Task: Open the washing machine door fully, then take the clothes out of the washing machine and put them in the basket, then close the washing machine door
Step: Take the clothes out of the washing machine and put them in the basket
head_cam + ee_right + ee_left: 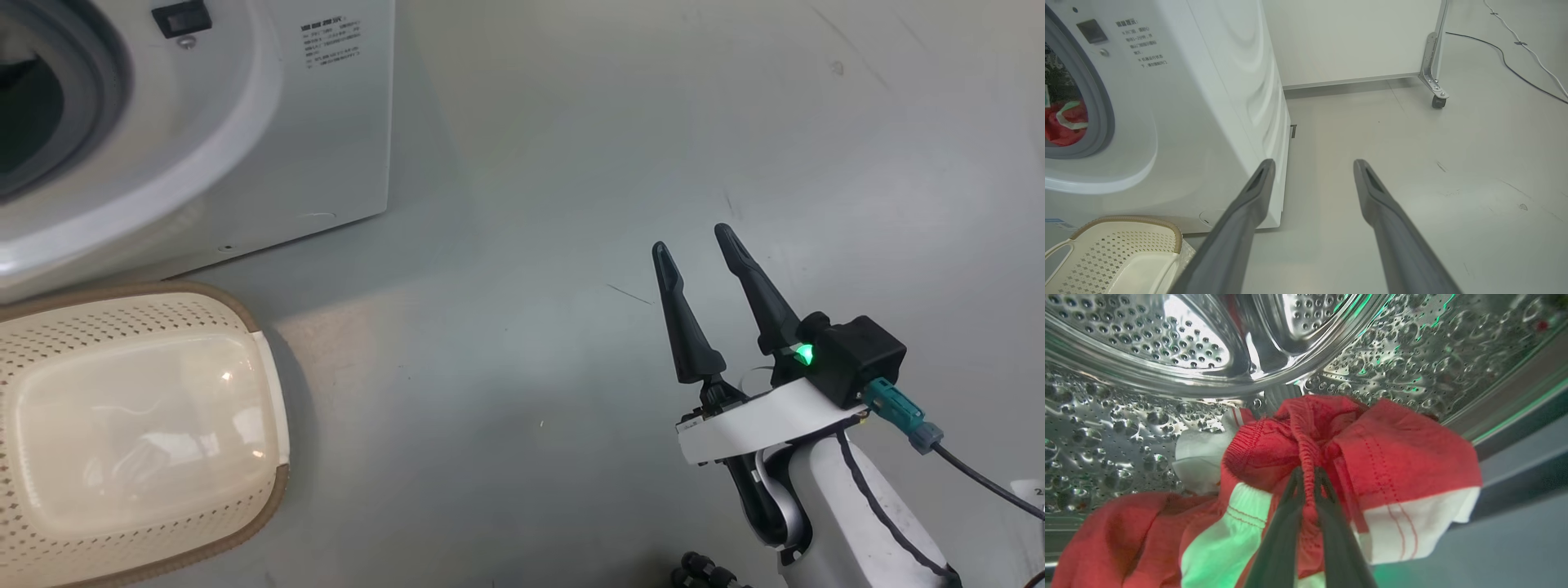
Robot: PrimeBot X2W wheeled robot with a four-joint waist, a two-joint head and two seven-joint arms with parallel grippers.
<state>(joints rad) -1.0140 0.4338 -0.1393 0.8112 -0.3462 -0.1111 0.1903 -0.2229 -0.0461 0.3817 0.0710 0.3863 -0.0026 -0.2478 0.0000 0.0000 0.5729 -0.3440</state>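
left jaws clenched on a red fold of the clothes [1392, 449], inside the steel drum [1147, 347]. right jaws released, angled up above the floor [571, 204]. basket [122, 314] just beside the washing machine [326, 147], whose printed label [331, 45] is unreadable.

The pale grey floor [571, 163] is smooth and slightly glossy, with a few dark scuffs and scratches. The washing machine [326, 147] stands on it, its white base flat on the ground. Just in front of the washer sits the basket [106, 322], cream with a brown rim, close to the machine's lower edge. Further back a white panel rests on a small castor [1438, 101]. A black cable [1472, 37] and a white cable [1498, 18] trail across the floor beyond it.
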